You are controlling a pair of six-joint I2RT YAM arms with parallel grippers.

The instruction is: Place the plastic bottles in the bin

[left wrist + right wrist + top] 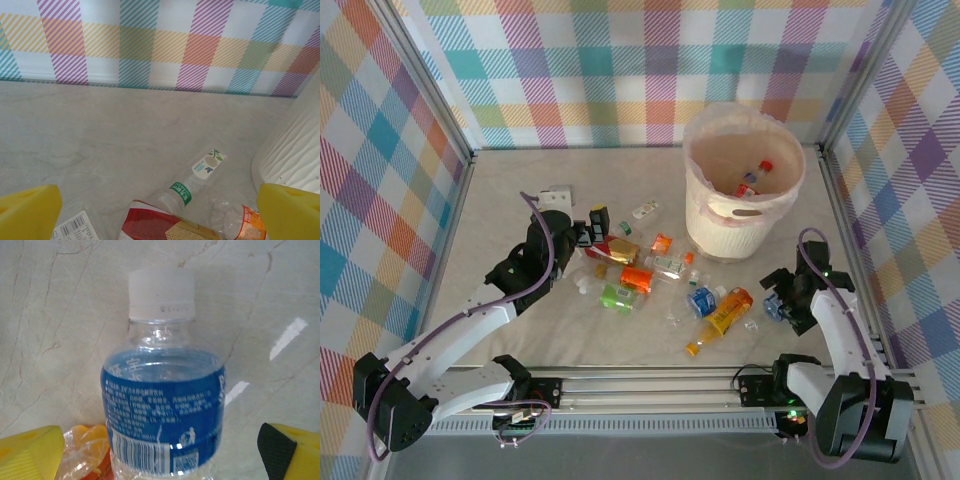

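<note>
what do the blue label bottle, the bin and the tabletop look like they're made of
Blue-label bottle: likely clear glossy plastic; see-through neck, bright highlights, matte white cap. Bin: probably cream translucent plastic; ribbed, softly glowing wall. Tabletop: pale, marble-veined, slight sheen; stone or printed laminate, cannot tell.

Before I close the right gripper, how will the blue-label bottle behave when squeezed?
The blue-label bottle looks empty, so it is probably light. Its round, uncrushed body could roll if nudged. The thin clear wall will likely dent under a squeeze.
</note>
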